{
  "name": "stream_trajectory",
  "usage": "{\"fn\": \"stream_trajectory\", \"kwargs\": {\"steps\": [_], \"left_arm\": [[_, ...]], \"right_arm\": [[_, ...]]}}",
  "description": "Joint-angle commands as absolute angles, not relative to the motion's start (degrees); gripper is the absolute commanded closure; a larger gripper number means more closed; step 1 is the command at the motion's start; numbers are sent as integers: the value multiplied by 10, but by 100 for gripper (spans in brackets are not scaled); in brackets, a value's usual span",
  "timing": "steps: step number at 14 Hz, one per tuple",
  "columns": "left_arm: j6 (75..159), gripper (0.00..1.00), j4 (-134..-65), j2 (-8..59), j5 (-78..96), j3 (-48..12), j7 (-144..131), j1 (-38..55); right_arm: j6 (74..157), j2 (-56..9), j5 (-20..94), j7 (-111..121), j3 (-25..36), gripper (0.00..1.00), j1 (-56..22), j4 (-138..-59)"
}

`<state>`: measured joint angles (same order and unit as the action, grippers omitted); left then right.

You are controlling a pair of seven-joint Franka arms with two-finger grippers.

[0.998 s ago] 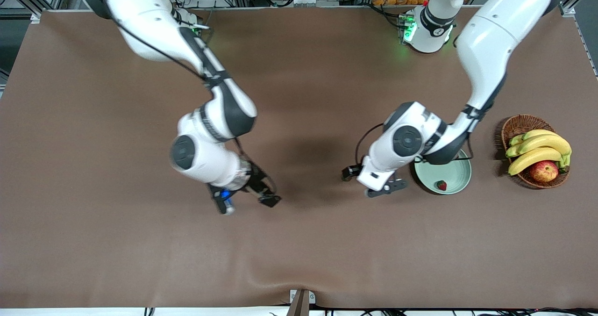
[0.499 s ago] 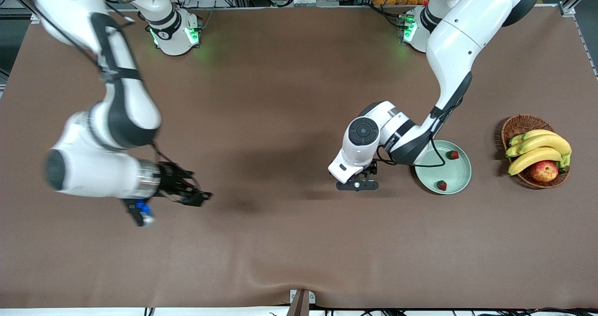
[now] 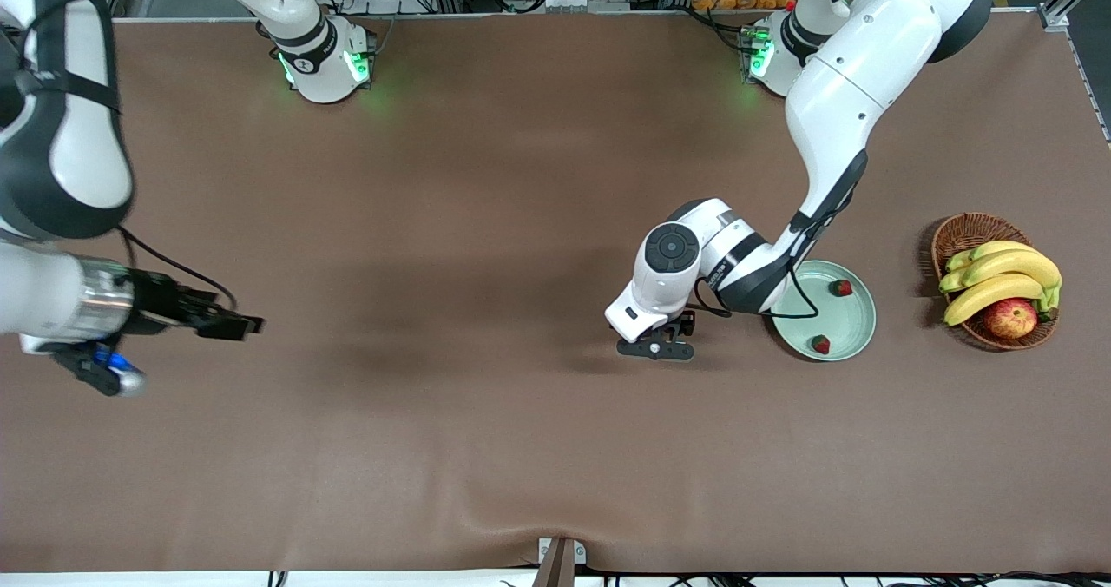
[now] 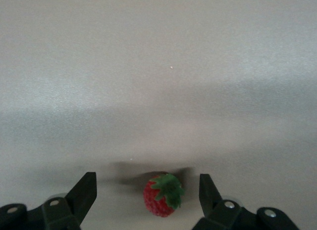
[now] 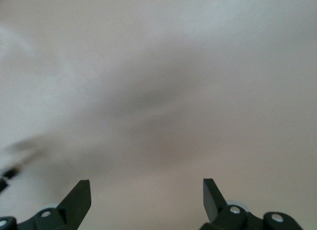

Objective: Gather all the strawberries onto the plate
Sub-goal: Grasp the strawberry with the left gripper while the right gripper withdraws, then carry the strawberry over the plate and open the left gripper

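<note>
We set our left claw (image 4: 147, 203) low on the surface, spread wide astride the last strawberry (image 4: 163, 194); two strawberries (image 3: 840, 287) lie in the plate (image 3: 855, 339). Our right claw (image 5: 146, 203) swings away, wide, empty.

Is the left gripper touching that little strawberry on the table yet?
Apart. In the left wrist view, the strawberry lies on the table between the left gripper's open fingers, with bare table showing on both sides of it.
</note>
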<state>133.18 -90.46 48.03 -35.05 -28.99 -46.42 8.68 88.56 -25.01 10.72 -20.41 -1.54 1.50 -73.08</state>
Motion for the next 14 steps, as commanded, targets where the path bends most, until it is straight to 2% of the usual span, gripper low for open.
{"fn": "stream_trajectory", "kwargs": {"steps": [1,3,6,8,9,10,12,14], "left_arm": [[1336,21,-893,489,-366,-290,-460,93],[1337,27,-895,491,-365,-290,-466,93],[1336,35,-904,490,-365,-290,-468,88],[1336,45,-907,489,-365,-290,-465,85],[1336,49,-908,489,-365,-290,-467,85],[1336,50,-909,489,-362,-290,-469,85],[1335,50,-913,487,-359,-290,-469,86],[1334,62,-917,486,-359,-290,-468,84]], "right_arm": [[864,-184,41,-144,-25,0,25,-753],[884,-133,40,-145,-25,0,25,-800],[952,-25,40,-145,-25,0,25,-935],[959,22,39,-149,-27,0,22,-992],[952,31,33,-153,-28,0,21,-994],[937,33,24,-154,-29,0,21,-990],[931,5,19,-145,-29,0,27,-931],[907,-24,17,-153,-29,0,20,-870]]}}
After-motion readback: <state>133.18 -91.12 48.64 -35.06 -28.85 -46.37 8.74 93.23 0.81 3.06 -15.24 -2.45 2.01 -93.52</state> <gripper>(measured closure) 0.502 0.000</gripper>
